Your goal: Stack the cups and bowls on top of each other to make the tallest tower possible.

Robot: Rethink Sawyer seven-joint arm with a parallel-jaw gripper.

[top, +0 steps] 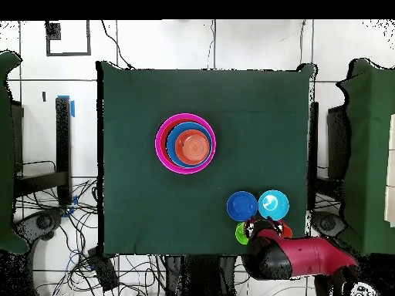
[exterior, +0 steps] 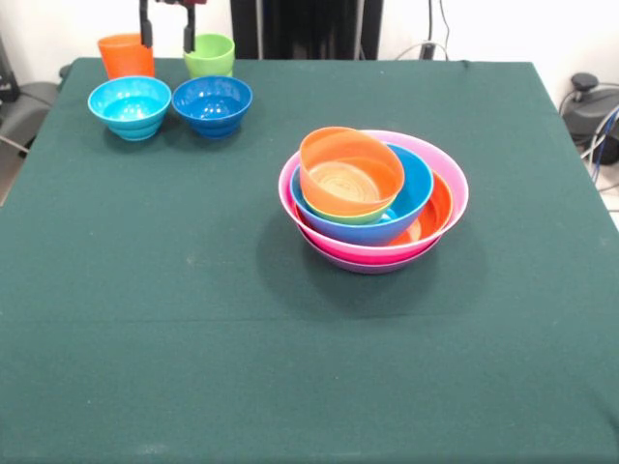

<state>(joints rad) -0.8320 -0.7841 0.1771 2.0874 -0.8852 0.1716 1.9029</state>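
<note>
The tower stands right of the table's middle: a purple bowl (exterior: 372, 267) at the bottom, then pink (exterior: 456, 182), large orange (exterior: 437, 209) and large blue (exterior: 418, 184) bowls, a small lime green bowl (exterior: 360, 218), and a tilted small orange bowl (exterior: 348, 174) on top. It also shows in the overhead view (top: 185, 144). The orange cup (exterior: 124, 55) and lime green cup (exterior: 211, 55) stand upright at the far left edge. My gripper (exterior: 166, 37) hangs open and empty between them. The light blue (exterior: 130, 106) and dark blue (exterior: 212, 104) small bowls sit just in front.
In the overhead view my red arm (top: 297, 258) reaches over the table's edge above the cups; the green cup (top: 241, 233) shows beside it. Cables and equipment lie on the floor beyond the table's sides.
</note>
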